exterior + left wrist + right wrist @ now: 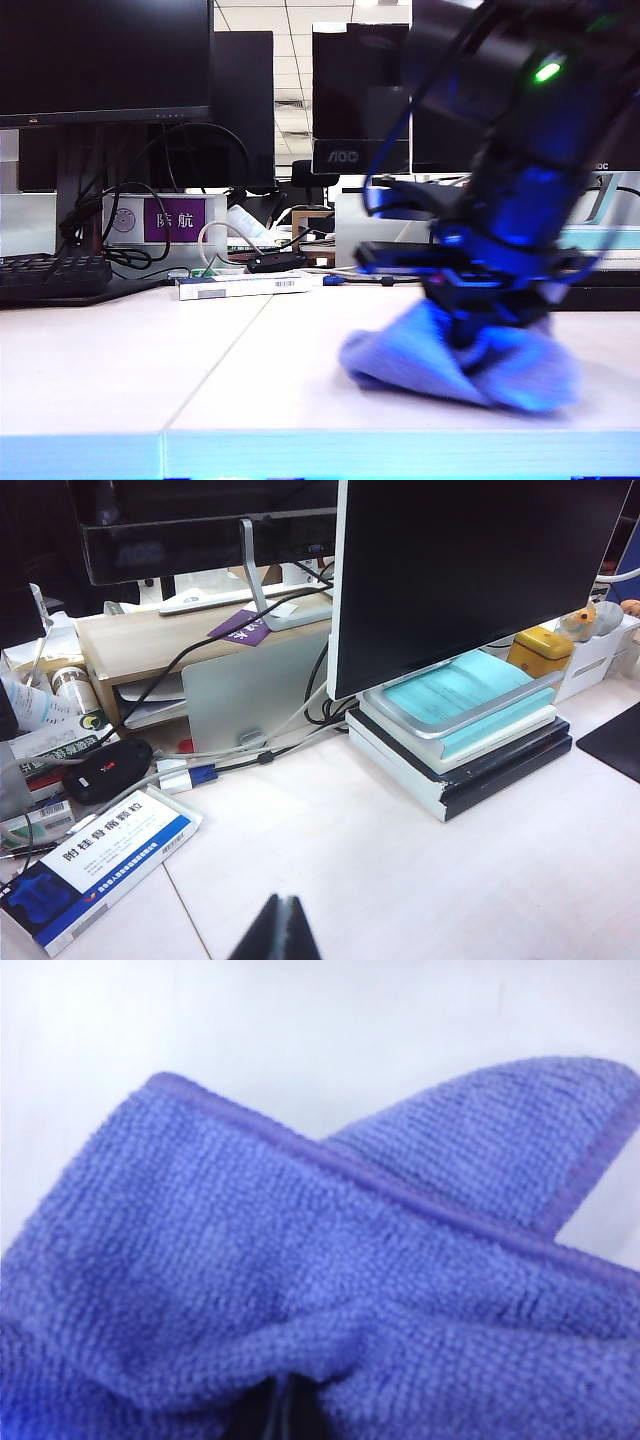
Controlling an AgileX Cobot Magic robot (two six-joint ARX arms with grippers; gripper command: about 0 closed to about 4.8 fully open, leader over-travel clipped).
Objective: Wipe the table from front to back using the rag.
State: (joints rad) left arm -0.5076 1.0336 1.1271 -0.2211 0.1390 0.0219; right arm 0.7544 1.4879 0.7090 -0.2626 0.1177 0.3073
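Note:
The lavender-purple rag (460, 365) lies bunched on the off-white table (150, 370) near its light blue front edge, right of the middle. My right gripper (490, 325) points down into the rag's top, shut on a pinched fold; the rag (300, 1260) fills the right wrist view around the closed fingertips (285, 1405). My left gripper (280, 920) is shut and empty, hovering over bare table (400, 870) near the seam; it does not show in the exterior view.
A blue-and-white medicine box (95, 865) lies by the seam, also seen at the back as a box (243, 286). Stacked books (460, 745) hold a monitor (470, 570). A keyboard (50, 275), cables and a black mouse-like object (105, 768) crowd the back.

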